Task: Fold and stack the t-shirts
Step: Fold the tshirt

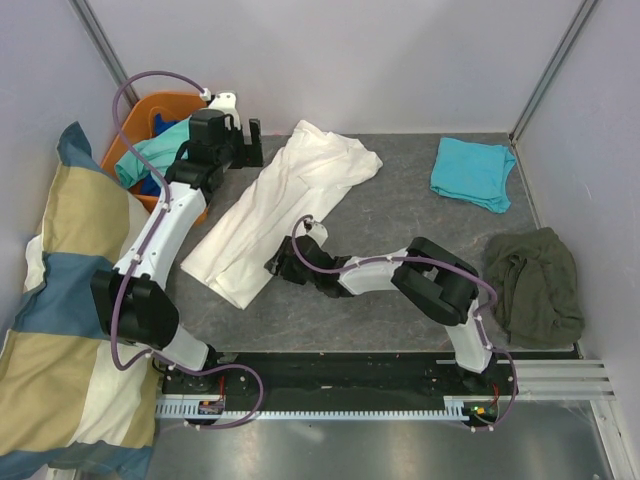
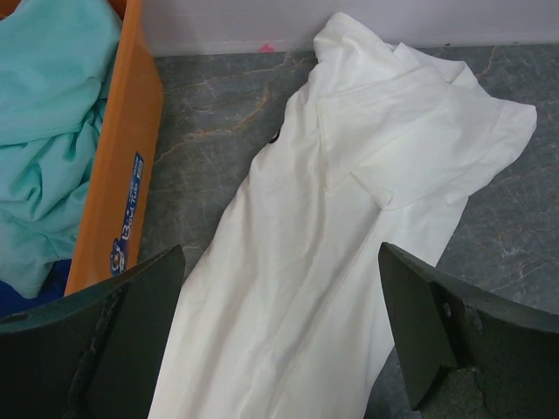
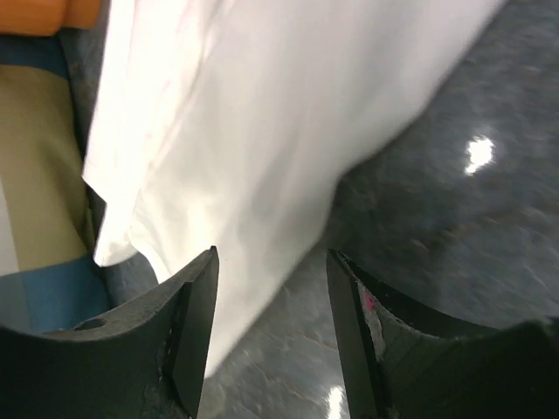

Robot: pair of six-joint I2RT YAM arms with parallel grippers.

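A cream-white t-shirt [image 1: 285,205] lies folded into a long strip, running diagonally across the table [image 1: 400,225]. In the left wrist view the same cream-white shirt [image 2: 349,201] stretches away below my left gripper [image 2: 281,253], which is wide open and holds nothing. That left gripper [image 1: 250,152] hovers at the shirt's far left side, next to the basket. My right gripper [image 1: 279,268] sits low at the shirt's near right edge. It is open, and the white hem [image 3: 253,227] reaches in beside its left finger [image 3: 196,314]. A folded turquoise t-shirt [image 1: 472,172] lies at the far right.
An orange basket [image 1: 172,103] at the far left holds a mint-green tee [image 1: 150,155] and a blue one [image 2: 22,297]. A crumpled dark green garment [image 1: 535,285] lies at the right edge. A big yellow-and-blue checked pillow [image 1: 60,300] leans along the left side.
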